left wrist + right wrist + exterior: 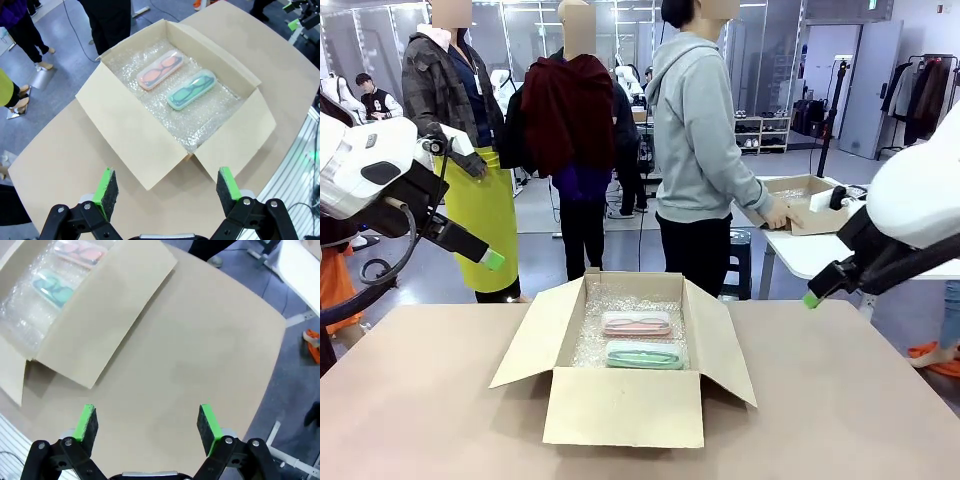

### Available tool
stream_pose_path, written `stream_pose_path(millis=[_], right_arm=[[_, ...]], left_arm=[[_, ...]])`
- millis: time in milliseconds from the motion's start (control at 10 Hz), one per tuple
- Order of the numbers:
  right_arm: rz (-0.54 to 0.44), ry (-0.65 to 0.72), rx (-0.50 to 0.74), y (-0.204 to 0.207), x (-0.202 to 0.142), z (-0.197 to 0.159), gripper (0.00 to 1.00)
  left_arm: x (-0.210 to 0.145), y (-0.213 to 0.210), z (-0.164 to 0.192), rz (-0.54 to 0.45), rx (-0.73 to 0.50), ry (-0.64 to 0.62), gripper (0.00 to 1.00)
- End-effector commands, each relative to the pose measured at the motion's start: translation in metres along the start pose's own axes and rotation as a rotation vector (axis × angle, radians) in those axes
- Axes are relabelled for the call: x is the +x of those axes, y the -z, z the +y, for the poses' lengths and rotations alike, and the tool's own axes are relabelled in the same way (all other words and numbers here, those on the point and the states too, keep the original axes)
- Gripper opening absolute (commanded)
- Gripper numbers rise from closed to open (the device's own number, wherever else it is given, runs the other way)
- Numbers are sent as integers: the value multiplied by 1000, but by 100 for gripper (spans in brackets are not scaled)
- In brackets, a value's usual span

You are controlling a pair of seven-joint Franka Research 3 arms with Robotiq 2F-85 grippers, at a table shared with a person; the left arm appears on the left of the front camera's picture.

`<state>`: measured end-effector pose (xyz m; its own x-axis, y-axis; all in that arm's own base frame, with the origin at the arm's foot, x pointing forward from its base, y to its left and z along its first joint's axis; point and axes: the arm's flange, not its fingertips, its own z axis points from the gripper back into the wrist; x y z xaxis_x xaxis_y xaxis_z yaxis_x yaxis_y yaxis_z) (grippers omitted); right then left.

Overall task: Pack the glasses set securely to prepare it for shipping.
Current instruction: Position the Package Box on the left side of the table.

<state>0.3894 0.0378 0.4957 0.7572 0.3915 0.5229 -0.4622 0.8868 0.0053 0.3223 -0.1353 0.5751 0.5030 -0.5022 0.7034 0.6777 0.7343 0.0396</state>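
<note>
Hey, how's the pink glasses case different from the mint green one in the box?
Colour: the pink case is pale pink, the green case mint. Place: the pink case lies nearer the far wall of the cardboard box, the green case nearer the robot's side. Both are oblong and lie flat, parallel and apart, on the bubble wrap.

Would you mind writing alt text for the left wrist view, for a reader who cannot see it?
An open cardboard box lined with bubble wrap holds a pink glasses case and a mint green glasses case, side by side without touching. It sits on a tan table, and the left gripper hangs open above, green-padded fingers apart.
</note>
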Motion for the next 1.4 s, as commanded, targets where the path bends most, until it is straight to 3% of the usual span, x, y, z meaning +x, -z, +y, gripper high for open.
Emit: stream_pose_path(millis=[0,100,700,800,900,1000,1200,1300], right_arm=[[-2,-9,31,21,7,10,100],[0,0,0,0,0,0,100],[0,0,0,0,0,0,100],[0,0,0,0,0,0,100],[0,0,0,0,0,0,100],[0,0,0,0,0,0,100],[0,0,0,0,0,0,100],[0,0,0,0,0,0,100]], left_arm=[[0,-1,2,-7,-2,6,100],[0,-1,2,-7,-2,6,100],[0,0,0,1,0,0,100],[10,5,24,25,-6,-128,100],[13,12,57,106,-154,-294,100],[7,17,87,82,-130,-428,100],[-19,43,139,141,-316,-589,100],[-34,56,170,107,-336,-672,100]])
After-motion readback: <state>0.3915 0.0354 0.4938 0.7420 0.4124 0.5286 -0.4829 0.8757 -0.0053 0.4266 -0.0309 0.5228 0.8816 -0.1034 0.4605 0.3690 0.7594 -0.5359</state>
